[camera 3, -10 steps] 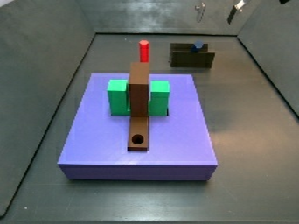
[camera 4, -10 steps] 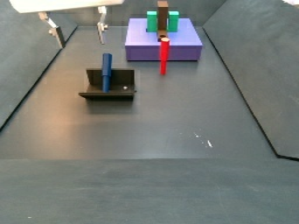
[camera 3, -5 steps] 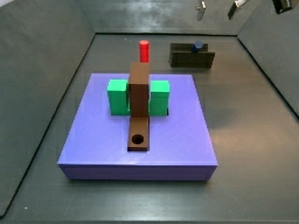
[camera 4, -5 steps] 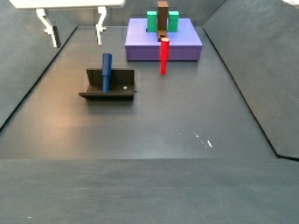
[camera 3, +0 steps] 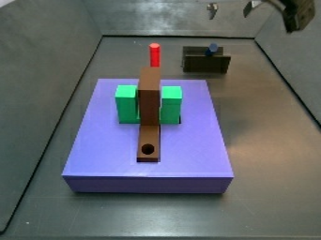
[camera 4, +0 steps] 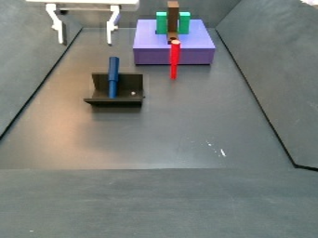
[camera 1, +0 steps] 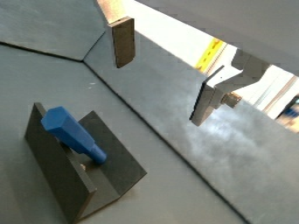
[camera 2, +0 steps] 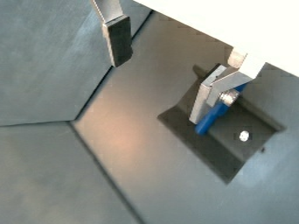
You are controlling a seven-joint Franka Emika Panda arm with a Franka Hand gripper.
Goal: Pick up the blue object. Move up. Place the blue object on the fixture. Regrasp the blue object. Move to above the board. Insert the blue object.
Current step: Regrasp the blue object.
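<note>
The setting is a robot test cell, a real one: a bare dark grey floor (camera 4: 187, 177) enclosed by plain sloping grey walls (camera 3: 51, 56), with scuffs and glare on the surfaces. The contents are test pieces only: a purple board (camera 3: 150, 150) carrying two green blocks (camera 3: 128, 103) and a brown bar (camera 3: 150, 117), a red peg (camera 4: 176, 58), and a dark fixture (camera 4: 114, 96) holding a blue object (camera 4: 113, 74). The gripper (camera 4: 85, 26) hangs open and empty above the far end, apart from the fixture.
</note>
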